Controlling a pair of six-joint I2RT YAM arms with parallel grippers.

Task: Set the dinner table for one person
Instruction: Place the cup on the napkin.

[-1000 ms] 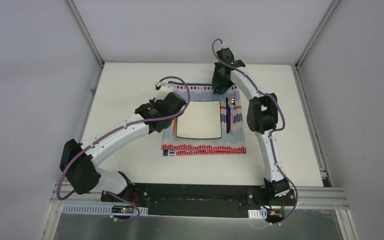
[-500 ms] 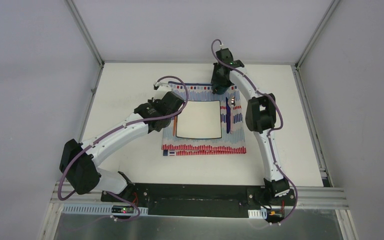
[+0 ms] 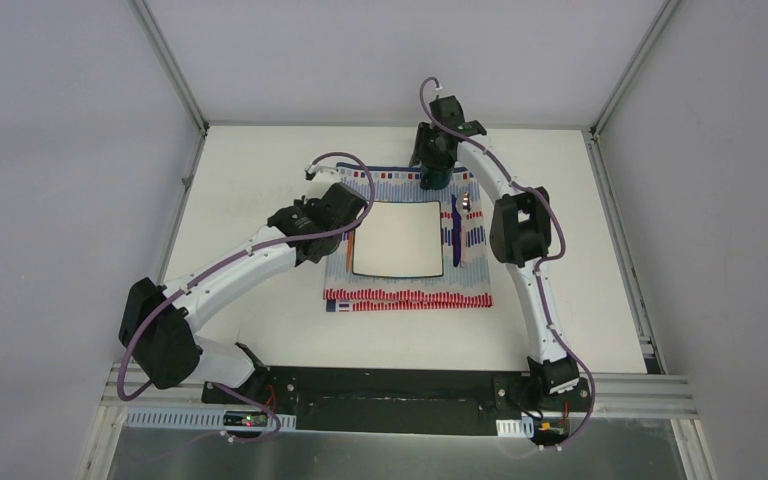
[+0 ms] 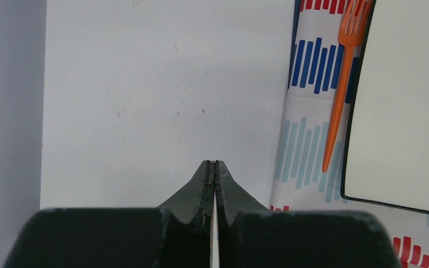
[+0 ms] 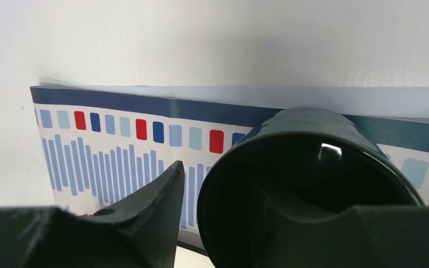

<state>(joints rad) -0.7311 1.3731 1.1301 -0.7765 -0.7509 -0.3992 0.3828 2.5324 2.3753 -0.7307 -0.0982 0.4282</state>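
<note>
The white dinner table (image 3: 250,190) carries a striped red-blue-white cloth (image 3: 410,295) with a white square plate (image 3: 397,238) on it. An orange fork (image 4: 341,95) lies on the cloth left of the plate, and blue cutlery (image 3: 455,235) lies right of it. A dark teal cup (image 5: 313,145) stands at the cloth's far edge. My right gripper (image 5: 229,178) is open astride the cup's wall, one finger outside with a thin gap, the other inside. My left gripper (image 4: 213,163) is shut and empty above bare table left of the cloth (image 4: 307,145).
Grey aluminium rails (image 3: 185,180) and pale walls close in the table on three sides. Both arms reach over the table beside the cloth. A small shiny item (image 3: 467,201) lies by the blue cutlery; I cannot tell what it is.
My right gripper has shifted a little toward the far left above the cup. The left arm has hardly moved.
</note>
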